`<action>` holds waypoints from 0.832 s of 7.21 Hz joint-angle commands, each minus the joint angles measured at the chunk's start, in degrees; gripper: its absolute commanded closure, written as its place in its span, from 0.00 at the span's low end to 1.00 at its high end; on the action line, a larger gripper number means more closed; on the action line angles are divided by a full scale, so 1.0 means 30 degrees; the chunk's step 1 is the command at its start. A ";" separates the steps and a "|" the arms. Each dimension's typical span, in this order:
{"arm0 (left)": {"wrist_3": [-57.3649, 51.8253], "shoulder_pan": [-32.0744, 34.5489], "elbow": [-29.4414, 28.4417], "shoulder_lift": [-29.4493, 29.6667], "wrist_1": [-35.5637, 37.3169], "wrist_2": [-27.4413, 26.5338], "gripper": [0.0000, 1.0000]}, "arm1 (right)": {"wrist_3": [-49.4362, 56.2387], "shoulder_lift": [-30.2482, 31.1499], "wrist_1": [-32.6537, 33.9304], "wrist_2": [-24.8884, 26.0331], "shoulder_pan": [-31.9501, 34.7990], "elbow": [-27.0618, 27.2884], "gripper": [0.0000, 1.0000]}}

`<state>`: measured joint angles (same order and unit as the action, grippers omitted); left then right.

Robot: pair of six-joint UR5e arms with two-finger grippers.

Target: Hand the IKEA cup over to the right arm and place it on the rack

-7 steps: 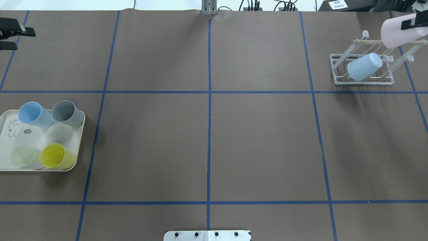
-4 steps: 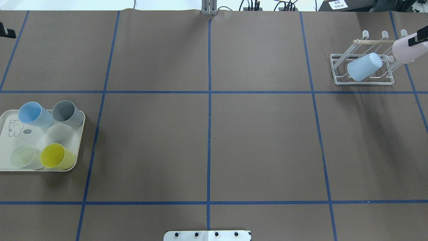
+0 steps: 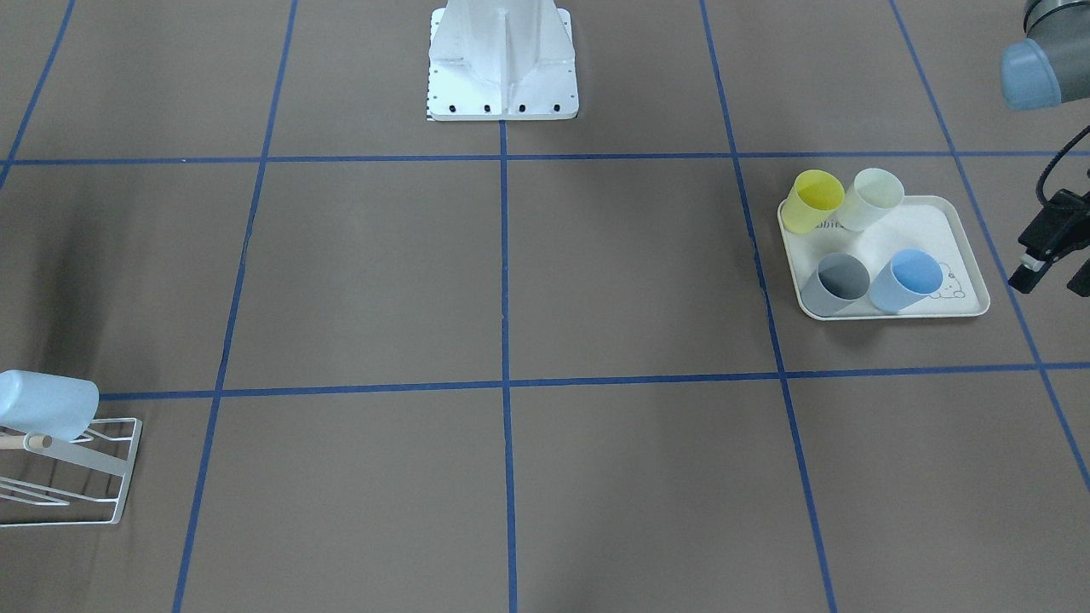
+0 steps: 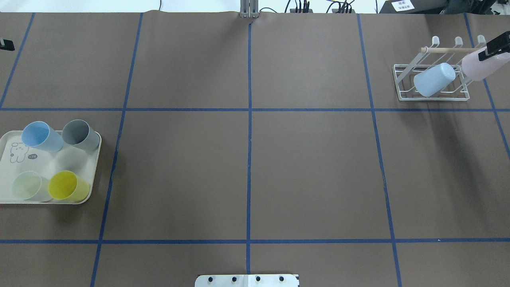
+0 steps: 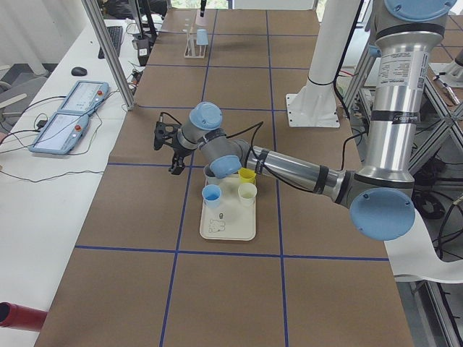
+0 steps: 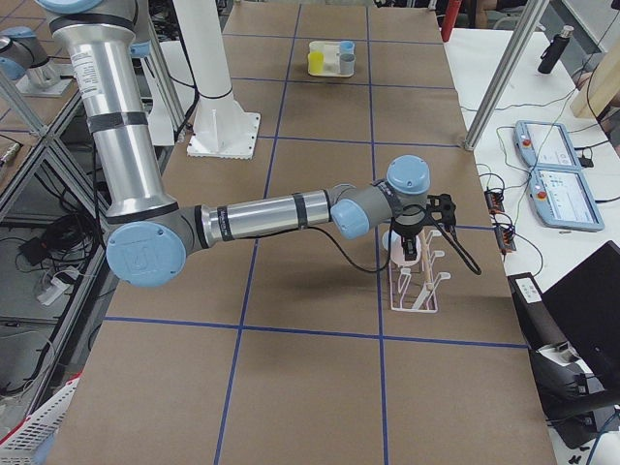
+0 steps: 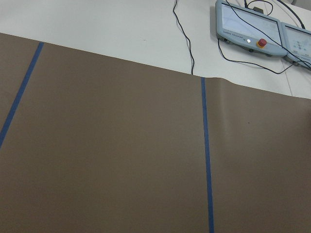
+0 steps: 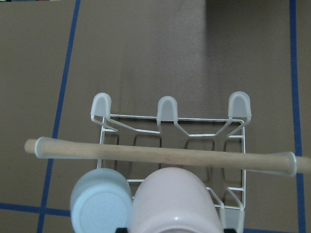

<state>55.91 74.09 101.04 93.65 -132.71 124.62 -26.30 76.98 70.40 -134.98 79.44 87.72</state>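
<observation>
Right end effector (image 4: 493,43) is clamped on the pale pink plastic cup (image 4: 476,65), tilted at the small white wire rack (image 4: 442,50), so I judge handover done, seating and release left.

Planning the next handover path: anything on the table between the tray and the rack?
Nothing. In the overhead view the stretch from tray to rack is bare brown paper crossed only by blue tape lines.
</observation>
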 commanded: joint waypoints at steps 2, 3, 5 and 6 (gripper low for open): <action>0.0025 -0.0030 0.0042 0.0014 0.0000 0.0004 0.00 | 0.0006 -0.0375 0.0001 -0.0036 -0.0084 -0.0411 0.77; 0.0025 -0.0030 0.0042 0.0014 0.0000 0.0004 0.00 | 0.0006 -0.0433 0.0001 -0.0007 -0.0142 -0.0411 0.77; 0.0054 -0.0030 0.0158 0.0014 0.0000 0.0004 0.00 | 0.0006 -0.0638 0.0031 -0.0007 -0.0288 -0.0440 0.77; 0.0084 -0.0030 0.0188 0.0014 0.0000 0.0004 0.00 | 0.0035 -0.0639 0.0002 -0.0036 -0.0318 -0.0759 0.77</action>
<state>56.07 74.01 101.47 93.69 -132.72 124.63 -26.26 75.17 70.46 -135.02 78.66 86.15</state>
